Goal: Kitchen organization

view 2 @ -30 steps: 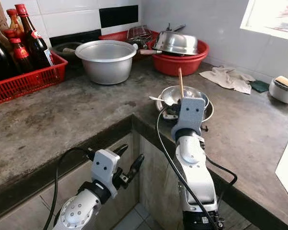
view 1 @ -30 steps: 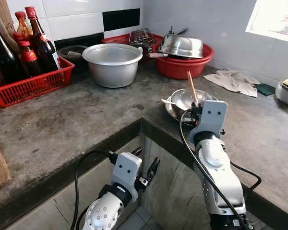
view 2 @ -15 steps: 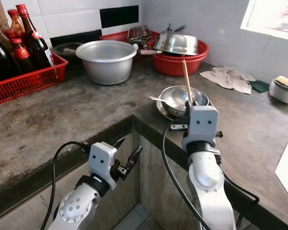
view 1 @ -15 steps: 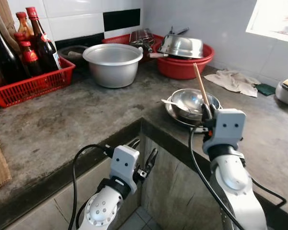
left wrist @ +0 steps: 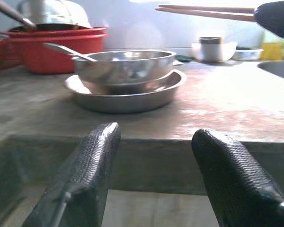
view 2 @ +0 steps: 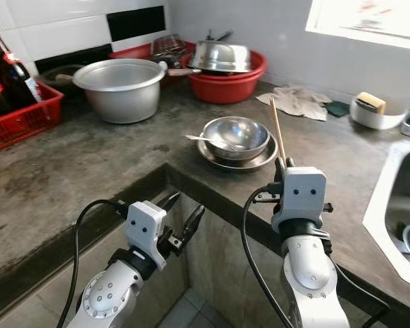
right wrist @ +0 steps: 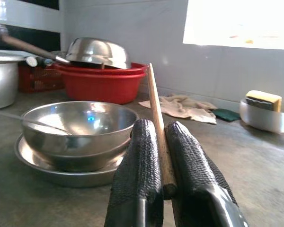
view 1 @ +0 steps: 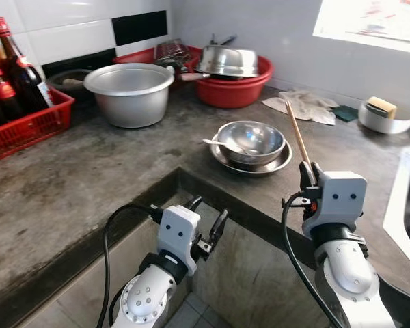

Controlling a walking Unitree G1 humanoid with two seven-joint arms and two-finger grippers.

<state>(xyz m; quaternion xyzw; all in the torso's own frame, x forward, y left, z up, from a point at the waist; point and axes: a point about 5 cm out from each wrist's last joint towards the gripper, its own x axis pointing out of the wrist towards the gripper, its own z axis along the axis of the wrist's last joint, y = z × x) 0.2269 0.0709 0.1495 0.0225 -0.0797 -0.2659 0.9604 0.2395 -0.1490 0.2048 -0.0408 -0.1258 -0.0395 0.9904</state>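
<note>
Kitchen corner, grey concrete tabletop (view 1: 89, 178) running along tiled walls, daylight entering from a window at far right. Item one: right gripper (right wrist: 162, 156), hovering over the near tabletop edge, fingers pinched narrow on wooden chopsticks (view 1: 297, 137), which are pointing away, nearly level, apparently being carried rather than used. Item two: left gripper (view 1: 206, 220), hanging just in front of the tabletop edge at near left, fingers (left wrist: 87, 170) spread wide and holding nothing, probably idling. Item three: steel bowl (view 1: 251, 139) nesting in a shallow steel plate (view 1: 273, 162), a spoon (view 1: 219, 144) leaning inside the bowl; the stack is sitting just left of the chopsticks, likely used dishes awaiting sorting. Item four: large aluminium pot (view 1: 130, 92) standing far left of centre. Item five: red basin (view 1: 236, 89) at far centre, carrying an upturned steel bowl (view 1: 227, 61), seemingly draining. Item six: red crate (view 1: 24, 123) at far left, keeping dark bottles (view 1: 19, 68) upright together. Item seven: crumpled cloth (view 1: 304, 106) and a white dish with a sponge (view 1: 381, 108) lying at far right near the sink (view 2: 389, 198), handy for washing up.
</note>
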